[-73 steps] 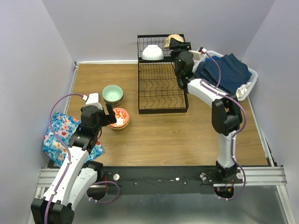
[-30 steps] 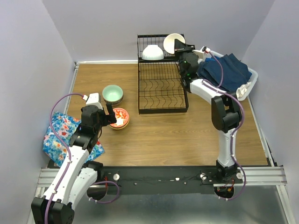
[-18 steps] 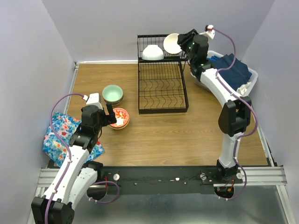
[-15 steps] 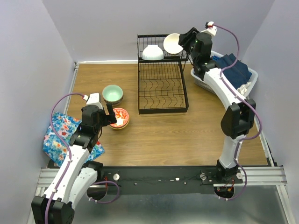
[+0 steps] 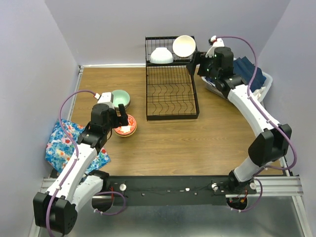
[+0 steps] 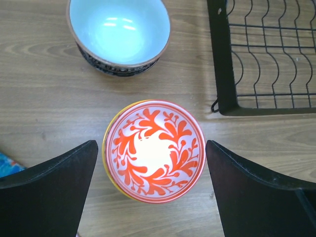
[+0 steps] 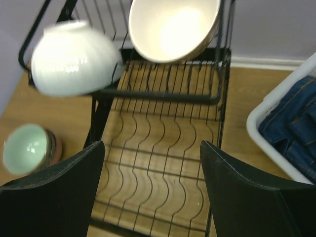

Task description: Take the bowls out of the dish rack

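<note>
Targets on dish rack [image 5: 173, 117] raised shelf: beige bowl [image 5: 183, 46] tilted on edge, white bowl [image 5: 161, 55] upside down at its left. Nearer: right gripper [image 5: 197, 60], spread, empty, just right of beige. Left gripper [image 5: 124, 117] spread over red-patterned bowl [image 6: 154, 150] on bench [image 5: 197, 143].

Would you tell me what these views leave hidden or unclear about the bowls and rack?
Whatever is under the red bowl: left wrist view, the bowl covers all but a yellow rim.
White bowl: right wrist view, motion blur hides its surface.
Rack: left wrist view, cut off by the top and right edges.
</note>
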Action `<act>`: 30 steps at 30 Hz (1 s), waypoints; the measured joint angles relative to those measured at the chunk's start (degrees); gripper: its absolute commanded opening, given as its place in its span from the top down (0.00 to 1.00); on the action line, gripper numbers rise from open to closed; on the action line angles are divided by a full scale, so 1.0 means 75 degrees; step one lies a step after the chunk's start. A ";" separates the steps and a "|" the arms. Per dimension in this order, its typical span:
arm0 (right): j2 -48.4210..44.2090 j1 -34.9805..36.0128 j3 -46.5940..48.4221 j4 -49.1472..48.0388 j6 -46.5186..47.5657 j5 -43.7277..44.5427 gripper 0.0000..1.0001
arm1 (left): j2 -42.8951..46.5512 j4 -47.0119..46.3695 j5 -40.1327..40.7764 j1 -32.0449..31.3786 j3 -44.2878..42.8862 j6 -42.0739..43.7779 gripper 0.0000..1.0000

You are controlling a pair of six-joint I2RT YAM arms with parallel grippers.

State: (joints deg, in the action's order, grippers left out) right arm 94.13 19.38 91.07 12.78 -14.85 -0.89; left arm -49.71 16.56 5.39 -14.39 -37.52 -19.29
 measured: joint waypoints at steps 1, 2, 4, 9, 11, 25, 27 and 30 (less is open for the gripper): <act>-0.0102 0.0009 -0.0224 0.0079 0.0082 -0.0216 0.12 | -0.0070 -0.0026 -0.0006 -0.0017 -0.0064 0.0003 0.01; -0.0166 0.0023 -0.0376 0.0131 0.0160 -0.0414 0.12 | -0.0125 -0.0055 -0.0006 -0.0047 -0.0125 0.0006 0.01; -0.0283 0.0131 -0.0857 0.0268 0.0259 -0.0635 0.11 | -0.0163 -0.0093 -0.0006 -0.0050 -0.0192 0.0052 0.01; -0.0338 0.0592 -0.2031 0.0434 0.0382 -0.0898 0.11 | -0.0087 -0.0111 0.0000 -0.0050 -0.0201 0.0242 0.01; -0.0335 0.0796 -0.2419 0.0458 0.0382 -0.0927 0.11 | 0.0026 -0.0076 0.0000 -0.0050 -0.0201 0.0294 0.01; 0.0656 0.1690 -0.2739 0.0323 0.0017 -0.0192 0.08 | -0.0146 -0.0096 0.0003 -0.0487 -0.0300 0.0137 0.01; 0.1084 0.1851 -0.2597 0.0460 -0.0082 0.0076 0.08 | -0.0134 -0.0108 0.0017 -0.0533 -0.0289 0.0140 0.01; 0.1460 0.2020 -0.2416 0.0458 -0.0265 0.0490 0.08 | -0.0038 -0.0137 0.0087 -0.0533 -0.0160 0.0160 0.01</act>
State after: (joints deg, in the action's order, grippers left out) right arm 105.08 34.52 72.95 16.21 -16.84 2.79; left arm -50.00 15.53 6.04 -18.39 -38.72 -18.09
